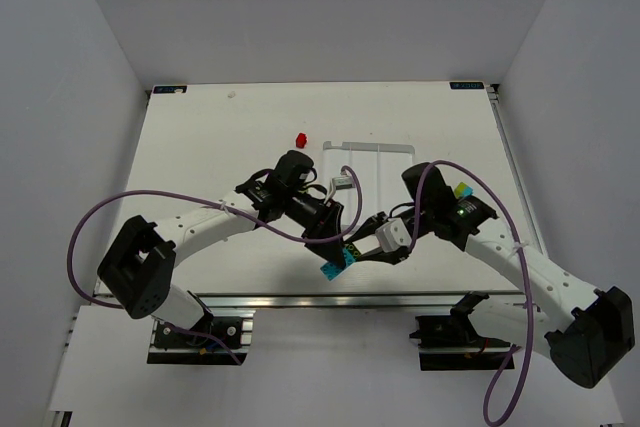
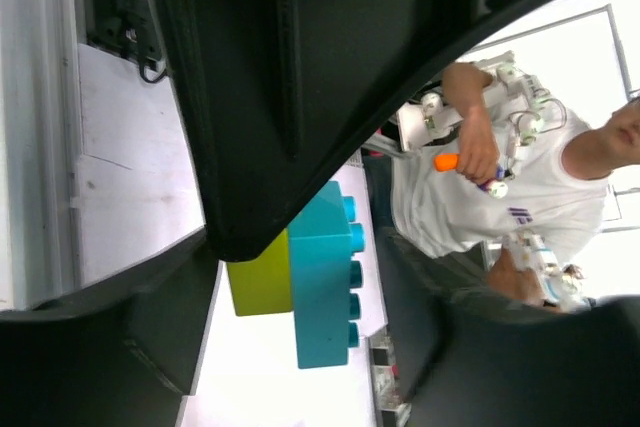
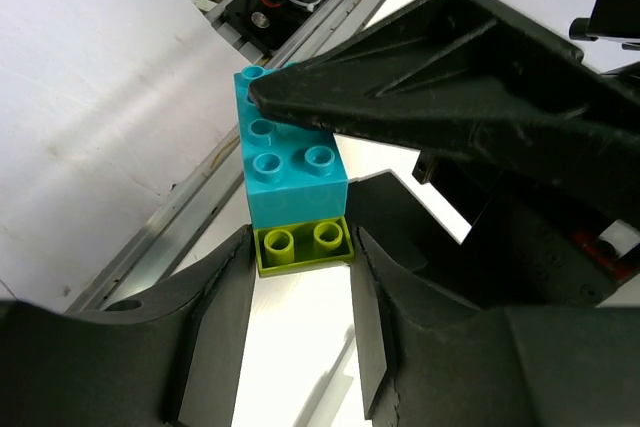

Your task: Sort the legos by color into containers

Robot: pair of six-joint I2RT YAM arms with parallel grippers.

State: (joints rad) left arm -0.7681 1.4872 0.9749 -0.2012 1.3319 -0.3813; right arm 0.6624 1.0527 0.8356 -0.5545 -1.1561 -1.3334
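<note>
Above white table (image 1: 200, 147), left pincer (image 1: 338, 247) opens around cyan brick (image 3: 290, 172), right pincer (image 3: 302, 239) clamps the joined lime brick (image 3: 300, 249).

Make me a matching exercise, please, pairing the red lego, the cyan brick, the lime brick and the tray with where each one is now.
Things:
1. red lego
2. cyan brick
3. lime brick
4. white tray

Places:
A. clamped in the right gripper
B. lies flat beyond both grippers
C. lies loose and alone, left of the tray
D. between the left gripper's open fingers, joined to another brick

Pairs: 1-C, 2-D, 3-A, 4-B
</note>
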